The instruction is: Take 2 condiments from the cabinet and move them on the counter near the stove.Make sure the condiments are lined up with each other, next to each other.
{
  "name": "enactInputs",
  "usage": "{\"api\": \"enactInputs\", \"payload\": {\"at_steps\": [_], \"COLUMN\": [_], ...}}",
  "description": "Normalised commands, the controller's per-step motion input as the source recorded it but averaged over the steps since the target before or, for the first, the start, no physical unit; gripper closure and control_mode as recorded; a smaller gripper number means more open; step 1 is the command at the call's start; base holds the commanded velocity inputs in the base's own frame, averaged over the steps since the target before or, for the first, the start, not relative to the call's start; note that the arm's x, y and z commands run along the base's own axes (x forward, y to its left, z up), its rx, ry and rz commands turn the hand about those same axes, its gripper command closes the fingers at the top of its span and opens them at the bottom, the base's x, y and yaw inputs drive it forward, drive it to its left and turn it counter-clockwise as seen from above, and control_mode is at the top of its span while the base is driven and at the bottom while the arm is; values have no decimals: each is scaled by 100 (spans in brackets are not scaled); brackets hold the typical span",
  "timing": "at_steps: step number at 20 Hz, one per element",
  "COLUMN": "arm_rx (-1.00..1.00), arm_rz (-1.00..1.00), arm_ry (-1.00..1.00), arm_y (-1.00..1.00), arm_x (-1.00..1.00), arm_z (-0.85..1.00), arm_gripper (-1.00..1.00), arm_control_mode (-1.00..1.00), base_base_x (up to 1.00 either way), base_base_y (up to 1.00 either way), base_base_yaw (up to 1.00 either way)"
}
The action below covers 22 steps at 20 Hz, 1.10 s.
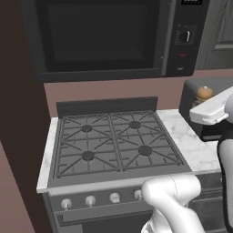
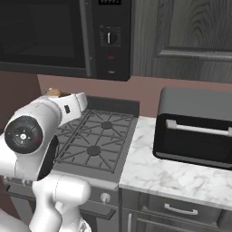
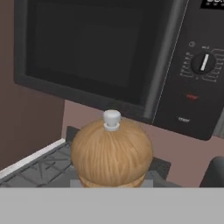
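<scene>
Gripper state first: the fingers themselves are hidden, so I cannot tell whether they are clenched on anything, though the pepper mill point(image 3: 111, 153) sits so close in front of the hand camera that a grasp low on its body seems likely.

Left base view — the arm's white forearm crosses the right edge, and the mill's wooden dome point(image 1: 204, 93) peeks above it in front of a dark toaster oven point(image 1: 195, 91). Below lie the stove point(image 1: 113, 143) and a strip of marble counter point(image 1: 191, 141) to its right. The mill's lower body is covered by the arm.

Right base view — only a sliver of wood shows at upper left, behind the arm's link above the stove's far edge. The cabinet point(image 2: 181, 36) fills the upper right with its door shut; the handle is not in frame.

Hand view — the mill's rounded top and small pale knob take the lower centre, with the microwave point(image 3: 109, 57) behind. Its base is cut off at the bottom.

Judging by looks, the mill is rigid, light and smooth — best pinched on the narrower body under the dome, not on the curved top, which would slip.
</scene>
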Motion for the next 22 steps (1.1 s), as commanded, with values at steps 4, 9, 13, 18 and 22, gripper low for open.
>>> {"api": "enactInputs", "payload": {"at_steps": [4,9,13,18,22], "arm_rx": [-3,0,1,11,17], "arm_rz": [26,28,10,6,1], "arm_ry": [12,6,4,10,13], "arm_y": [-48,-47,-45,-54,-58], "arm_x": [12,18,24,38,51], "arm_z": [-46,-48,-47,-54,-50], "arm_gripper": [100,100,100,100,100], "arm_control_mode": [-100,-100,-100,-100,-100], "base_base_x": [0,0,0,0,0], "base_base_y": [0,0,0,0,0], "base_base_yaw": [0,0,0,0,0]}}
